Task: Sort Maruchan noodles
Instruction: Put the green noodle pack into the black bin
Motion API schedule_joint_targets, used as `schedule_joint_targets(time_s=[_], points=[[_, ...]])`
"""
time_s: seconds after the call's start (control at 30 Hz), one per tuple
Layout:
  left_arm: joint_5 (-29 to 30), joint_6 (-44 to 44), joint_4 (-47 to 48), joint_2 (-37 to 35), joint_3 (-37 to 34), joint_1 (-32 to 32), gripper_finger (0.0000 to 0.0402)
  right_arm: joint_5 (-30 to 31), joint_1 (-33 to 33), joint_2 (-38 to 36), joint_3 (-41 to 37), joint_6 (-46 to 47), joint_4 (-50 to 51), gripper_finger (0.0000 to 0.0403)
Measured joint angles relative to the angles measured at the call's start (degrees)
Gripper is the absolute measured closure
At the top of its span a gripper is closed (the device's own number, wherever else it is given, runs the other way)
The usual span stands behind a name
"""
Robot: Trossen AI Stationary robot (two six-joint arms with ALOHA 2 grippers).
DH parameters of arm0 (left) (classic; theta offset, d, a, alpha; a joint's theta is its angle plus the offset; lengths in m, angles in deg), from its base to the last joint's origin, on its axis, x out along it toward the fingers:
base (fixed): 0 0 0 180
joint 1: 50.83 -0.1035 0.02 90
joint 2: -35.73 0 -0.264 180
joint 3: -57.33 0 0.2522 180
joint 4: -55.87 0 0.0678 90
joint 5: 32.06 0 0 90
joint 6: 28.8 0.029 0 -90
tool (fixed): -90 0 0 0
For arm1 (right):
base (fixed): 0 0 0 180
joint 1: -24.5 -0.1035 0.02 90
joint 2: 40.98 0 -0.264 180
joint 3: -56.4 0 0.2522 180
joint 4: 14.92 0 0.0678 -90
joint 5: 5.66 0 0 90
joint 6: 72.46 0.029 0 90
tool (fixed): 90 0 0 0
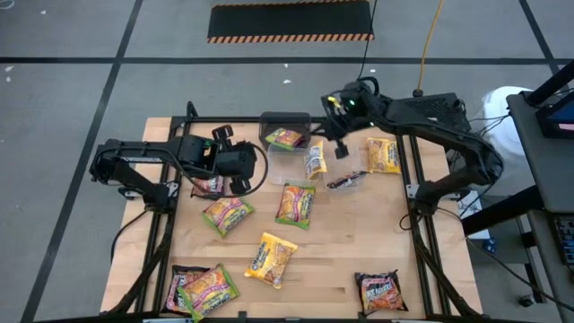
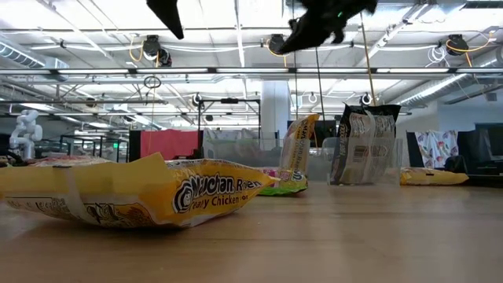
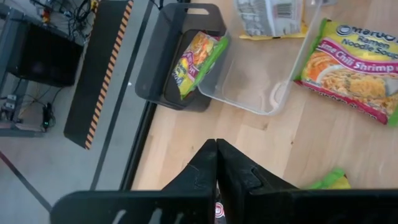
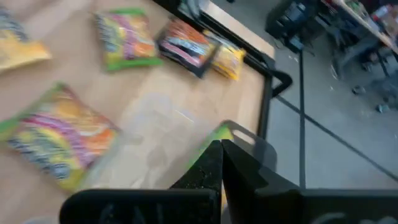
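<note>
Ramen packets lie scattered on the wooden table [image 1: 359, 233]. One green-edged packet [image 1: 285, 137] [image 3: 196, 59] sits in the dark grey box [image 3: 155, 68]. A yellow packet [image 1: 314, 160] [image 2: 299, 149] and a dark one [image 1: 345, 180] [image 2: 361, 145] stand on edge in clear tubs. My left gripper [image 1: 240, 169] [image 3: 216, 149] is shut and empty, high above the table's left-centre, over a dark packet [image 1: 211, 186]. My right gripper [image 1: 341, 148] [image 4: 221, 152] is shut and empty, up in the air by the tubs and the box.
Other packets lie flat: green ones [image 1: 296, 204] [image 1: 227, 213], yellow ones [image 1: 271, 258] [image 1: 383, 154], a dark and green pair [image 1: 202, 287] at the near left corner, and a dark one [image 1: 381, 292] near right. The table's frame rails run along both sides.
</note>
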Motion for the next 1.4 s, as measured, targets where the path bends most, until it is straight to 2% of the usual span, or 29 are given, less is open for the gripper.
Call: schedule_joint_targets(time_s=[0.1, 0.27, 0.4, 0.53, 0.6, 0.73, 0.87, 1.0, 1.4], points=[[-0.01, 0.33, -0.15, 0.00, 0.00, -1.19, 0.0383, 2.33, -3.50, -4.69, 0.00, -0.09, 3.75, 0.0403], [-0.07, 7.92, -1.11, 0.73, 0.04, -3.88, 0.0380, 6.04, -8.68, -11.38, 0.00, 2.26, 6.99, 0.0403], [-0.46, 11.92, -5.57, 2.16, 0.16, -7.57, 0.0380, 6.09, -12.00, -15.30, 0.00, 5.63, 8.41, 0.0403], [-3.84, 16.43, -10.06, 4.69, 0.11, -11.51, 0.0380, 6.35, -14.58, -18.03, 0.00, 7.65, 9.72, 0.0403], [-5.98, 17.93, -10.22, 6.18, 0.00, -13.27, 0.0380, 8.56, -16.00, -18.88, -0.02, 9.14, 9.72, 0.0403], [-6.53, 22.27, -11.11, 9.37, 0.00, -15.63, 0.0380, 15.36, -18.27, -20.30, -0.02, 10.19, 11.60, 0.0403], [-6.62, 23.02, -9.97, 11.79, 0.00, -17.24, 0.0388, 19.25, -19.89, -21.08, -0.02, 10.16, 13.57, 0.0403], [-6.64, 25.02, -10.31, 12.55, 0.00, -17.86, 0.0395, 19.56, -20.33, -21.32, -0.02, 10.12, 14.90, 0.0403], [-6.84, 29.98, -15.29, 13.53, 0.02, -19.38, 0.0354, 19.58, -20.32, -21.36, -0.04, 10.91, 15.29, 0.0403]])
